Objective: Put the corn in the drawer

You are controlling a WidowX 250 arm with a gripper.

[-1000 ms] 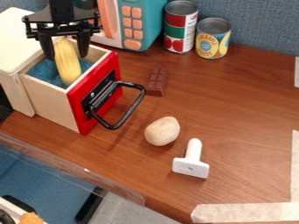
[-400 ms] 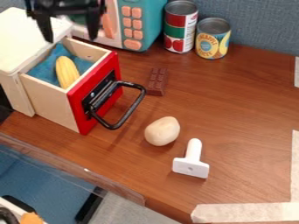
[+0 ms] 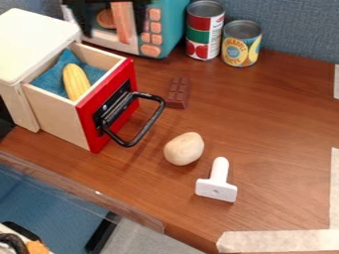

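In the camera view, one claw (image 3: 114, 29) hangs down at the top edge, released and spread wide, before one toy microwave (image 3: 173, 25). Below-left of it, one corn cob (image 3: 76, 82) lies on blue cloth (image 3: 51, 75) in one open drawer (image 3: 59, 110). Rightward stand two labelled cans, one taller (image 3: 205, 30), one shorter (image 3: 241, 43). Below-right, one chocolate bar (image 3: 178, 93), one potato (image 3: 184, 149) and one white T-shaped tool (image 3: 217, 184) lie on the table (image 3: 278, 124).

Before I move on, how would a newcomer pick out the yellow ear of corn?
At the left is a pale wooden box with its red-fronted drawer open. Inside, against blue cloth, lies the corn. Unlike the yellow-labelled metal can at the back, it is long and slim.
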